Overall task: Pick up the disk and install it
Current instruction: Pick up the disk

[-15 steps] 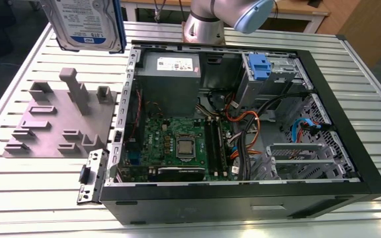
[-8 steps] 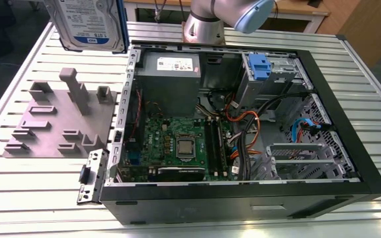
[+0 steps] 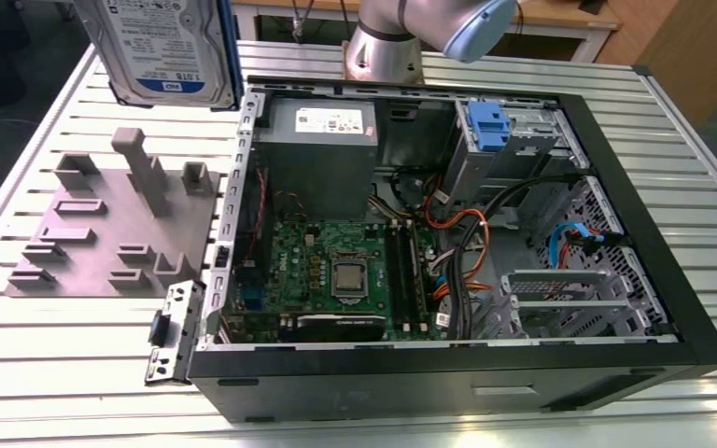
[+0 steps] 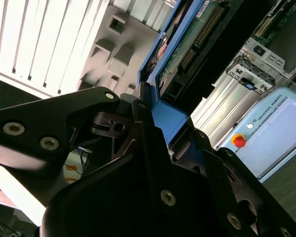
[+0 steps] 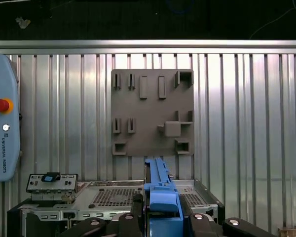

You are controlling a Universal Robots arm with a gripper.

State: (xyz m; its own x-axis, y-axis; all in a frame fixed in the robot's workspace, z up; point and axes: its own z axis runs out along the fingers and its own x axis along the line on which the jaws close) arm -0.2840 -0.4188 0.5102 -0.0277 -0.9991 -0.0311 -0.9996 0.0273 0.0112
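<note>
So, disk (image 3: 165, 47): up in the air at the exterior view's left, high above the table and not in the open case (image 3: 657, 308); label side faces that camera.
Gripper (image 4: 165, 116): black fingers (image 4: 150, 148) pinched onto the disk's blue bracket, one on each side, in both wrist views.
Risk, grip: the hold is on smooth plastic, not the metal body. My guess is the drive can pivot or slip in the pinch if the arm jerks.
Risk, fixture plate (image 3: 109, 224): lies on the table below. A dropped drive may land on its upright posts or on the case rim.
Risk, case wall: thin sheet-metal edge on the exterior view's left side. A tilted drive could catch on it.
Risk, cables (image 3: 458, 233): orange and black loom lies loose near the drive bay (image 3: 540, 140). It could snag the drive or block the seat.
Disk material: silver-grey metal body, glossy white and blue label, bare green circuit board (image 4: 202, 29) underneath.
Plate material: matte grey, square, with slots, pockets and one tall post.
Table (image 3: 708, 177): bright ribbed metal slats.
Case material: black shell, perforated grey steel inside, green motherboard (image 3: 333, 271), blue plastic tab (image 3: 488, 126) in the bay.
</note>
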